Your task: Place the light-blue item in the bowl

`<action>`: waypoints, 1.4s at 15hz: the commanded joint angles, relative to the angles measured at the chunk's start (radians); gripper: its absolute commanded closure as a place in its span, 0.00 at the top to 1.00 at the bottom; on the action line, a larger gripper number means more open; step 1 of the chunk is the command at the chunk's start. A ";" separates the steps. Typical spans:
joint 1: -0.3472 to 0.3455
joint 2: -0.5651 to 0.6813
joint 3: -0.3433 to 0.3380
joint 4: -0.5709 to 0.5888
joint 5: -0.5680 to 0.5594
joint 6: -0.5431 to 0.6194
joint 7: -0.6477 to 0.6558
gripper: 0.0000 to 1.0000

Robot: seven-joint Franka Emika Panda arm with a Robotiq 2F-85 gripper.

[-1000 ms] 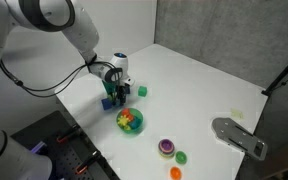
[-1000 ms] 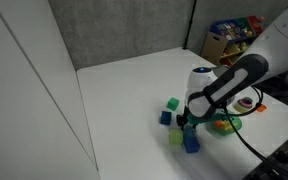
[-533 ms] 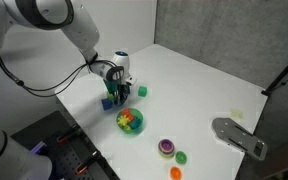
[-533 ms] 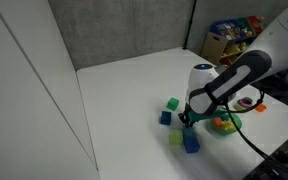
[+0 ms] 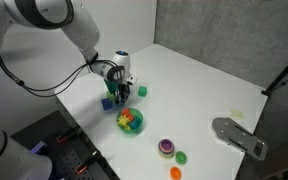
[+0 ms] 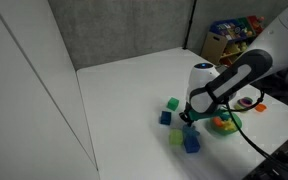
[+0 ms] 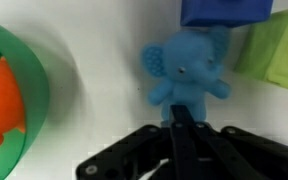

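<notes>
The light-blue item [image 7: 187,68] is a small soft elephant figure lying on the white table, in the middle of the wrist view. My gripper [image 7: 181,118] is shut above its lower end, and the fingers hide that part. In both exterior views the gripper [image 5: 117,97] [image 6: 187,120] points down at the table among the small blocks. The green bowl [image 5: 121,125] [image 6: 230,127] [image 7: 32,95] holds colourful toys and stands just beside the gripper.
A dark blue cube [image 7: 224,10] [image 6: 191,144] and a light green block [image 7: 274,55] lie right next to the elephant. More blocks [image 6: 173,103] [image 6: 165,118] are close by. A purple dish [image 5: 166,147], small green pieces [image 5: 180,157] and a grey object [image 5: 239,135] sit farther off.
The fingers have closed above the light-blue elephant. The arm has barely moved and the blocks stay in place.
</notes>
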 commanded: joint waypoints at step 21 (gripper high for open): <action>0.011 0.036 0.012 0.000 -0.122 0.108 -0.062 1.00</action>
